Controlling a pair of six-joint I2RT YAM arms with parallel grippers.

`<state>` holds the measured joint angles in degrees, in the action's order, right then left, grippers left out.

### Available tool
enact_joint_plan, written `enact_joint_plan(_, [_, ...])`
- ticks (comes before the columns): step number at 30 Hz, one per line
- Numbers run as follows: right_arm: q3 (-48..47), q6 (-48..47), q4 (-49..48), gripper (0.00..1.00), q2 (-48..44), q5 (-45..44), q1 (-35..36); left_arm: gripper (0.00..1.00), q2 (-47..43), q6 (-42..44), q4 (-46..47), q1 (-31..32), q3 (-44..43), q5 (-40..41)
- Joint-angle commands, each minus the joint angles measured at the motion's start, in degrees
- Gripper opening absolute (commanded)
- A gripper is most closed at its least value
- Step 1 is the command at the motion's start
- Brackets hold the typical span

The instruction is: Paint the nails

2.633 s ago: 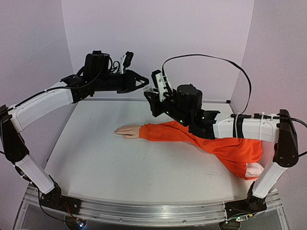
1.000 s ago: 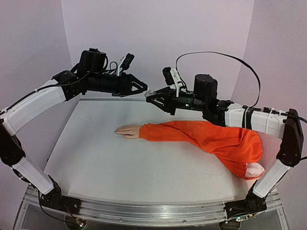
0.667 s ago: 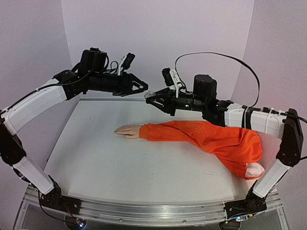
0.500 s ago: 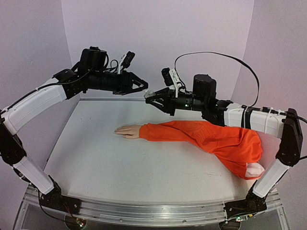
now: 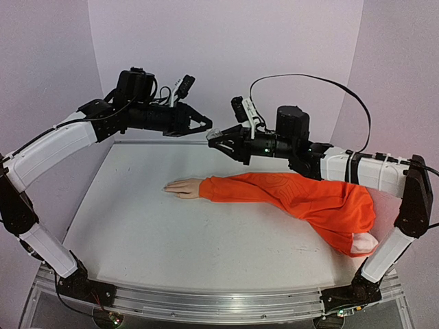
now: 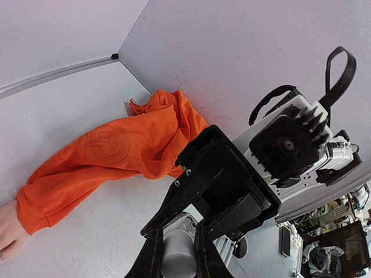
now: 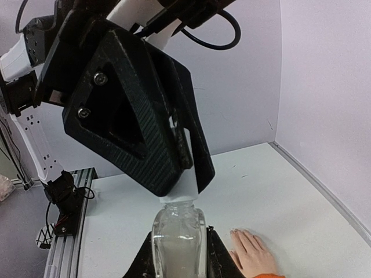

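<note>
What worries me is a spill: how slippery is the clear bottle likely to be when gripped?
The clear bottle looks smooth and glassy, so probably slippery, though the right gripper clamps both sides. It seems rigid, perhaps breakable. With the left gripper shut on its cap, twisting might spin the bottle.

Robot arms: two, left arm (image 5: 58, 145) and right arm (image 5: 360, 171). Grippers: two, one per arm, left gripper (image 5: 206, 125) and right gripper (image 5: 212, 140). Clear bottle (image 7: 178, 243): one. White cap (image 7: 181, 190): one. Mannequin hand (image 5: 182, 186): one; its nails (image 7: 237, 234) are too small to count. Orange sleeve (image 5: 302, 199): one. Black cable (image 5: 309, 81) loop: one. Table (image 5: 171, 240): one.
</note>
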<state>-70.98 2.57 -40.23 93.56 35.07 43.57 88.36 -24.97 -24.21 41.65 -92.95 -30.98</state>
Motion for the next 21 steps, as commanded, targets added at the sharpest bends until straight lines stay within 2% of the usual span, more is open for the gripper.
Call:
enact_joint_plan(1, [-1.8, -1.0, -3.5, 0.00, -0.4, 0.4, 0.1, 0.09, -0.9, 0.8, 0.9, 0.1, -3.1, 0.9])
enact_joint_plan(8, [-0.3, -2.1, -3.5, 0.00, 0.0, -0.4, 0.1, 0.00, -1.4, 0.2, -1.2, 0.0, -4.1, 3.6])
enact_joint_plan(21, [0.2, -4.4, -3.8, 0.00, -0.2, -1.0, 0.1, 0.00, -2.6, 0.6, -2.2, -0.2, -3.6, 6.1])
